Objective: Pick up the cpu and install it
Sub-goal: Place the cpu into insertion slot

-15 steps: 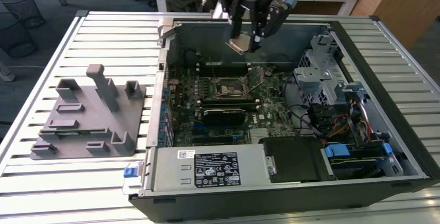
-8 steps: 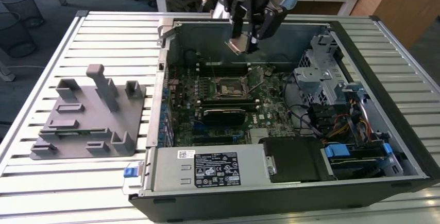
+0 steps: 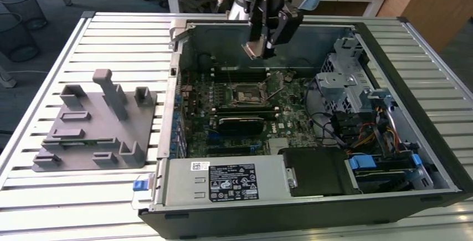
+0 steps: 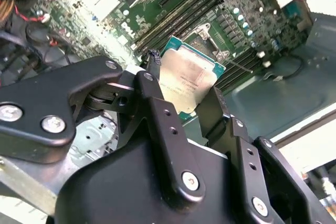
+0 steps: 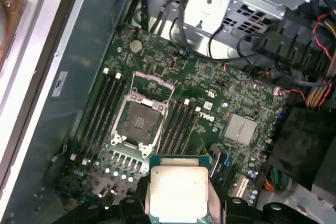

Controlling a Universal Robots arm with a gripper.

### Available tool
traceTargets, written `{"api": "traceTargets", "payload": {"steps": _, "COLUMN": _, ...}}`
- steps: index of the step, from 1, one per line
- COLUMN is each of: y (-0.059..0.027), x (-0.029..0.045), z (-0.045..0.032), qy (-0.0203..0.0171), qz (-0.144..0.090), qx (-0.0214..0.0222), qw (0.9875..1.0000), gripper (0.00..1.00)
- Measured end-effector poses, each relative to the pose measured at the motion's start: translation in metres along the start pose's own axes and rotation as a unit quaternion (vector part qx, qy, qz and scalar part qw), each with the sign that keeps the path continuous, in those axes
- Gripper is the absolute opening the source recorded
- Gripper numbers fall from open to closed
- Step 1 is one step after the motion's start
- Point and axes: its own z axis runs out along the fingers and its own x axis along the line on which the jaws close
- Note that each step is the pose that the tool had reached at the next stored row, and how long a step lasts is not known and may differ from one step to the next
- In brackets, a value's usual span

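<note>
Exterior view, upper centre of the frame: the cpu (image 3: 253,49) is pinched at its edges by the gripper (image 3: 260,51) and is held over the open computer case (image 3: 296,216). The black socket (image 3: 245,93) is seen lower in the frame on the motherboard (image 3: 288,120), apparently open, well apart from the cpu

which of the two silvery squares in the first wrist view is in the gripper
The cpu: green-rimmed, clamped in the gripper above the motherboard. The other silvery square lies flat on the board itself.
</note>
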Motion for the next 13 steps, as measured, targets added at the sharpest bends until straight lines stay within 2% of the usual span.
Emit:
{"api": "traceTargets", "payload": {"steps": 3, "y": 0.0001, "x": 0.0, "z": 0.0013, "qy": 0.0008, "qz": 0.023, "qx": 0.0001, "qw": 0.9997, "gripper": 0.53}}
{"api": "traceTargets", "payload": {"steps": 5, "y": 0.0002, "x": 0.0001, "z": 0.0023, "qy": -0.0008, "qz": 0.035, "qx": -0.0016, "qw": 0.9994, "gripper": 0.53}}
{"api": "traceTargets", "payload": {"steps": 9, "y": 0.0003, "x": 0.0003, "z": 0.0044, "qy": -0.0063, "qz": 0.05, "qx": -0.0093, "qw": 0.9987, "gripper": 0.53}}
{"api": "traceTargets", "payload": {"steps": 11, "y": 0.0003, "x": 0.0005, "z": 0.0052, "qy": -0.0087, "qz": 0.053, "qx": -0.015, "qw": 0.9985, "gripper": 0.53}}
{"api": "traceTargets", "payload": {"steps": 13, "y": 0.0003, "x": 0.0005, "z": 0.0058, "qy": -0.0147, "qz": 0.053, "qx": -0.0222, "qw": 0.9982, "gripper": 0.53}}
